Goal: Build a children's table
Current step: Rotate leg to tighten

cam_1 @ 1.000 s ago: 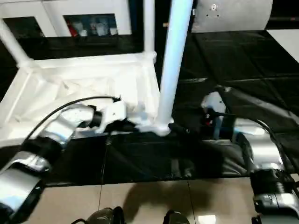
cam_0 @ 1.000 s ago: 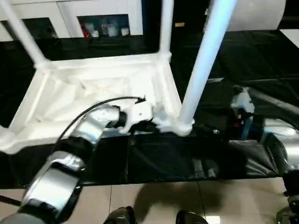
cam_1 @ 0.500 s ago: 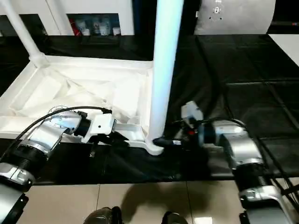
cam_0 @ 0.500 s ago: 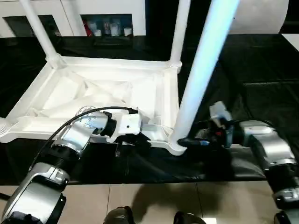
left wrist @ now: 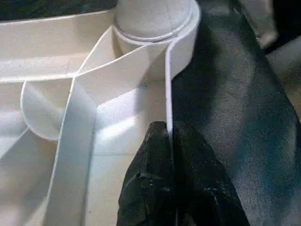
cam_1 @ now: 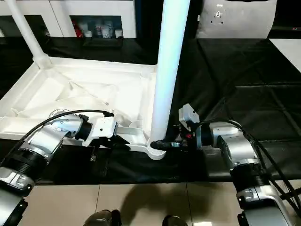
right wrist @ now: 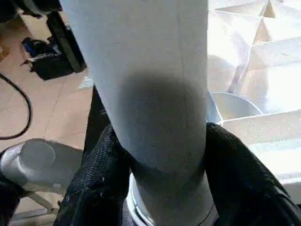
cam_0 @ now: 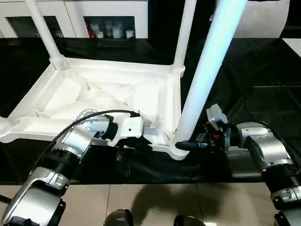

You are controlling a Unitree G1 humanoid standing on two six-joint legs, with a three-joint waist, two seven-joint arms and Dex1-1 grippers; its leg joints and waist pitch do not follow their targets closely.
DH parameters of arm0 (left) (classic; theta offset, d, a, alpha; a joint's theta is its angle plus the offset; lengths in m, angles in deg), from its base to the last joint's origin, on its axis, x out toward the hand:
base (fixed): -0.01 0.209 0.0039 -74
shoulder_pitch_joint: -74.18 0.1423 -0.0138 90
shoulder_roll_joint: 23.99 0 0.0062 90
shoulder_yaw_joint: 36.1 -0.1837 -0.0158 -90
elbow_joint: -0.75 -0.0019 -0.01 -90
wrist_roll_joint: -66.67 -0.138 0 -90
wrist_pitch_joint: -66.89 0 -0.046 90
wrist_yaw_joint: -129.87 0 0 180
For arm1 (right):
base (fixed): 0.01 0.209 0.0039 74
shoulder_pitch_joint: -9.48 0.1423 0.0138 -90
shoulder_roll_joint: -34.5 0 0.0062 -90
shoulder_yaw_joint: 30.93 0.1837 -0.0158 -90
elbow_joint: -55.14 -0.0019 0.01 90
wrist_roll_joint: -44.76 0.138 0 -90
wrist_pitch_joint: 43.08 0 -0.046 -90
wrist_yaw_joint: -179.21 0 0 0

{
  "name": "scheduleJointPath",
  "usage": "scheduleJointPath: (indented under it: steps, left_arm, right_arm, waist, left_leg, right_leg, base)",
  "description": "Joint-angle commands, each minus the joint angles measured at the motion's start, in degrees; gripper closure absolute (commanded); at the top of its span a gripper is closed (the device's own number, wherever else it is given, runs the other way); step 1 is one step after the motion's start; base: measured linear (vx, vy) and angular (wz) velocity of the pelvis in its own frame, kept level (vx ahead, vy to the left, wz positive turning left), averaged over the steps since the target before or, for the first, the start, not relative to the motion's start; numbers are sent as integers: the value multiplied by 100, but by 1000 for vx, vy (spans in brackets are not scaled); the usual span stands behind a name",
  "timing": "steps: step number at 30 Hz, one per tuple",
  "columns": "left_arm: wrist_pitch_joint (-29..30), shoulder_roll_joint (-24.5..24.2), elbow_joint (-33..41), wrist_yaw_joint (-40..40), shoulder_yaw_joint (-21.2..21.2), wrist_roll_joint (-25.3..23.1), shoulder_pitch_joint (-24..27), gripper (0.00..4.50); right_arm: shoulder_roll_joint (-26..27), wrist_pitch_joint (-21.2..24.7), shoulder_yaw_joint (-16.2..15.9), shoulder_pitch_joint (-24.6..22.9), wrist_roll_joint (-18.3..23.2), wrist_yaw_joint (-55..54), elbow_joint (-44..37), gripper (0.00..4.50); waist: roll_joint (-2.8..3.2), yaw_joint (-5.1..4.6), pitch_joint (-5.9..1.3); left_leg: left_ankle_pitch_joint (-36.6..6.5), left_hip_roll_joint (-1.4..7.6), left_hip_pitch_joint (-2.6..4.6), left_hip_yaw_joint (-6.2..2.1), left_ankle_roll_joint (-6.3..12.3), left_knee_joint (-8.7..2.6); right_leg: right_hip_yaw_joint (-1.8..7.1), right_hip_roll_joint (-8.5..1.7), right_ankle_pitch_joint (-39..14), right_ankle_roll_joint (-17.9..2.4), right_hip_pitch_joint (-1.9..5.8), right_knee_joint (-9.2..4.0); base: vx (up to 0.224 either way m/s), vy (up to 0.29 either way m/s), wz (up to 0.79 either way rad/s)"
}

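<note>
The children's table (cam_0: 94,94) lies upside down on the black worktable (cam_0: 263,94), white, ribbed underside up. Three legs stand in its corner sockets: far left (cam_0: 42,33), far right (cam_0: 183,33) and near right (cam_0: 207,70). My left gripper (left wrist: 170,129) is shut on the thin near rim (left wrist: 168,84) of the top, one black finger on each side, a short way from the near-right socket. My right gripper (right wrist: 162,136) clasps the base of the near-right leg (right wrist: 146,70) just above its socket, its fingers (right wrist: 101,165) pressed against both sides.
The worktable's front edge (cam_0: 188,172) runs just below my grippers, with tiled floor (cam_0: 155,202) beneath it. White cabinets with bottles (cam_0: 108,30) stand behind. A pale rounded panel (cam_1: 235,19) sits at the back right.
The camera has tilted and shifted. My right gripper has moved in to the near-right leg's base and narrowed around it. My left gripper stays on the rim.
</note>
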Motion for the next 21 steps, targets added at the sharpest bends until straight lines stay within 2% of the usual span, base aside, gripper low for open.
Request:
scheduleJointPath:
  steps: [1, 3, 4, 5, 6, 7, 8, 11, 14, 15, 16, 17, 18, 20, 21]
  left_arm:
    - [711, 412, -64, -680, -77, -182, 67, 450]
    - [970, 544, -65, -867, -30, -169, 33, 450]
    - [1227, 771, -97, -1178, 19, -176, -43, 450]
    - [1346, 890, -116, -1332, 34, -185, -84, 450]
    - [1442, 995, -144, -1462, 46, -190, -122, 450]
    - [1574, 1118, -172, -1591, 50, -194, -170, 450]
    - [1640, 1182, -187, -1657, 52, -197, -196, 450]
    - [2032, 1656, -425, -2278, 99, -292, -442, 450]
    - [2193, 2134, -869, -3143, 254, -460, -814, 450]
    - [2238, 2241, -943, -3319, 303, -474, -899, 450]
    - [2266, 2347, -1039, -3550, 368, -472, -1001, 450]
    - [2260, 2404, -1105, -3685, 399, -479, -1067, 450]
    - [2227, 2446, -1164, -3772, 411, -485, -1125, 450]
    - [2228, 2487, -1177, -3836, 442, -471, -1162, 450]
    - [2243, 2500, -1183, -3852, 453, -469, -1171, 450]
  right_arm:
    - [292, 398, 13, -170, -316, -1166, -126, 252]
    - [377, 482, 31, -212, -404, -1480, -155, 253]
    - [605, 718, 137, -222, -490, -2124, -189, 254]
    - [744, 824, 218, -203, -514, -2475, -184, 254]
    - [864, 892, 293, -179, -522, -2757, -165, 254]
    - [998, 974, 366, -132, -541, -3070, -107, 254]
    - [1066, 1020, 401, -108, -550, -3228, -76, 255]
    - [1560, 1256, 722, 125, -650, -4545, 280, 256]
    - [2013, 1147, 1017, 409, -869, -6025, 789, 256]
    - [2110, 1139, 1062, 471, -935, -6319, 882, 256]
    - [2237, 1107, 1142, 511, -941, -6554, 912, 256]
    - [2312, 1095, 1198, 524, -914, -6655, 912, 256]
    - [2393, 1041, 1289, 521, -811, -6686, 896, 200]
    - [2442, 992, 1359, 471, -729, -6600, 791, 186]
    - [2452, 984, 1373, 453, -710, -6561, 752, 184]
  waist:
    - [-61, -5, -407]
    - [-77, -28, -357]
    - [-59, -50, -332]
    - [-68, -90, -310]
    - [-68, -130, -307]
    - [-72, -152, -311]
    - [-73, -183, -311]
    - [-29, -308, -299]
    - [-12, -387, -278]
    - [-25, -409, -275]
    - [41, -418, -272]
    - [27, -435, -290]
    - [26, -433, -297]
    - [26, -415, -325]
    - [25, -371, -341]
  left_leg:
    - [-1204, 410, 132, -169, 408, -379]
    - [-1619, 399, 171, -190, 191, -409]
    - [-1912, 383, 196, -217, 54, -422]
    - [-2086, 373, 188, -260, -47, -438]
    - [-2247, 366, 192, -299, -127, -457]
    - [-2341, 359, 208, -307, -148, -454]
    - [-2400, 354, 208, -312, -166, -453]
    - [-2720, 338, 211, -360, -240, -488]
    - [-3081, 302, 280, -382, -323, -481]
    - [-3232, 284, 310, -406, -321, -471]
    - [-3295, 289, 289, -430, -297, -493]
    - [-3322, 297, 250, -440, -276, -529]
    - [-3332, 307, 246, -445, -270, -544]
    - [-3256, 310, 268, -410, -206, -552]
    - [-2998, 320, 249, -369, -132, -557]
  right_leg:
    - [283, -406, -1402, -1507, 227, -357]
    - [295, -430, -2169, -1353, 203, -437]
    - [296, -445, -2780, -1157, 192, -507]
    - [286, -455, -3151, -1003, 190, -531]
    - [268, -460, -3462, -838, 182, -561]
    - [258, -463, -3567, -776, 170, -585]
    - [255, -459, -3612, -740, 163, -592]
    - [197, -441, -3660, -614, 156, -638]
    - [149, -410, -3786, -522, 80, -708]
    - [108, -415, -3906, -426, 86, -757]
    - [90, -427, -3849, -379, 121, -768]
    - [66, -408, -3628, -350, 164, -775]
    - [68, -410, -3503, -362, 175, -773]
    - [99, -415, -3070, -487, 167, -774]
    - [154, -417, -2543, -694, 158, -739]
  base:
    - [0, 0, 0]
    - [0, 0, 0]
    - [0, 0, 0]
    - [-50, 18, -9]
    - [-50, 18, -9]
    - [0, 0, 0]
    - [0, 0, 0]
    - [0, 0, 0]
    - [0, 0, 0]
    - [0, 0, 0]
    - [0, 0, 0]
    - [0, 0, 0]
    - [0, 0, 0]
    - [0, 0, 0]
    - [0, 0, 0]
